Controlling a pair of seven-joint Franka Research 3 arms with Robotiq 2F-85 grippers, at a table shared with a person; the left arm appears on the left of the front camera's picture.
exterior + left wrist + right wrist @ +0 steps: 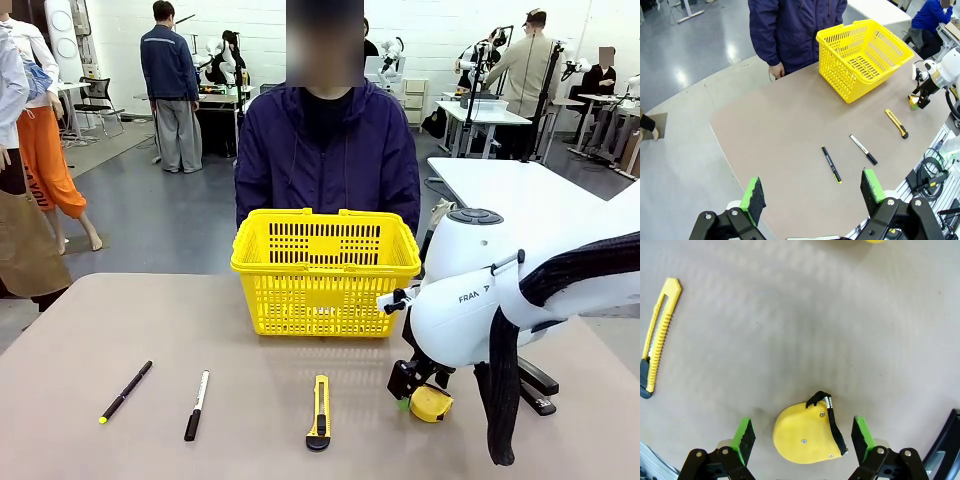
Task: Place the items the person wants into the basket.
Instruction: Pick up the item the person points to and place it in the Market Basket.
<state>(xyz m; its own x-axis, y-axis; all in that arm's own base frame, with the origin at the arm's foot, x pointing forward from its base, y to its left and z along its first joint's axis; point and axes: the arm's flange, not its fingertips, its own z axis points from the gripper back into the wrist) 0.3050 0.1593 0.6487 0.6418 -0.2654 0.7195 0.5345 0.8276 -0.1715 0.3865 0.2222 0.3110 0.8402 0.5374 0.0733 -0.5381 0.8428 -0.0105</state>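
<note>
A round yellow tape measure (807, 435) lies on the table between the green pads of my right gripper (803, 437), which stands open around it, pads apart from its sides. In the front view the tape measure (431, 403) peeks out beside that gripper (415, 393). The slim yellow-and-black utility knife (319, 410) lies left of it. Behind them stands the yellow basket (325, 270), with the person (325, 150) in the purple jacket at the far edge. A black stapler (535, 385) is partly hidden behind my right arm. My left gripper (812, 192) hangs open high over the table's left end.
A black pen with a yellow tip (126, 390) and a white-and-black marker (197, 404) lie at the front left. The table's front edge is close to the tools. The white right arm and its black cable sleeve cover the front right.
</note>
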